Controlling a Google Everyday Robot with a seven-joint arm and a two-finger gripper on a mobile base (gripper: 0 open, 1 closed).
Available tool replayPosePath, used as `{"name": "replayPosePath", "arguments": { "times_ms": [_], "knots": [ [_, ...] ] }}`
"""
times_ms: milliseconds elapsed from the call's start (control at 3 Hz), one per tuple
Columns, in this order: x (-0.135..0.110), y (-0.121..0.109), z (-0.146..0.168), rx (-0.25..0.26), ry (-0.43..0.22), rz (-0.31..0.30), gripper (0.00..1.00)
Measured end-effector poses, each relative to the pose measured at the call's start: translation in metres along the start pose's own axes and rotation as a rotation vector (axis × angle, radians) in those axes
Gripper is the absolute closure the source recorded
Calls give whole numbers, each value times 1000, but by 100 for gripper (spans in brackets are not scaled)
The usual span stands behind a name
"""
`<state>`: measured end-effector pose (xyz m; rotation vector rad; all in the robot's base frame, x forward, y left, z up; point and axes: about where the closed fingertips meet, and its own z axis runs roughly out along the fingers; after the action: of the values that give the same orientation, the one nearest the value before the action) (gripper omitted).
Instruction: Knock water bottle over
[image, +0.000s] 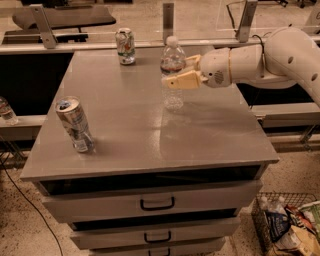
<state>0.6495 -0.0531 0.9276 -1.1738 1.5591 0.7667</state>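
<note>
At upper centre, the gripper (178, 72), jaws closing, flanks the water bottle (172, 54), probably light, slick, tippy: push near its cap.

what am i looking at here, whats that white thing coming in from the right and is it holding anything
That is a robot arm. There are several pictures, taken from above and in front of a grey drawer cabinet. At the arm's tip is the end effector, two tan fingers now closing. One finger crosses in front of the water bottle and the other sits by its right edge. The bottle stands upright and is just being gripped. Also on the cabinet top are a leaning silver can at front left and a green-and-white can at the back.
</note>
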Motion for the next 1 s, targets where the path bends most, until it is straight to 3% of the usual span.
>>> {"name": "replayPosePath", "arguments": {
  "times_ms": [333, 667, 1000],
  "knots": [
    [-35, -22, -27, 52, 38, -115, 87],
    [-63, -23, -31, 65, 175, -318, 100],
    [-77, -9, -21, 59, 367, -569, 100]
  ]
}}
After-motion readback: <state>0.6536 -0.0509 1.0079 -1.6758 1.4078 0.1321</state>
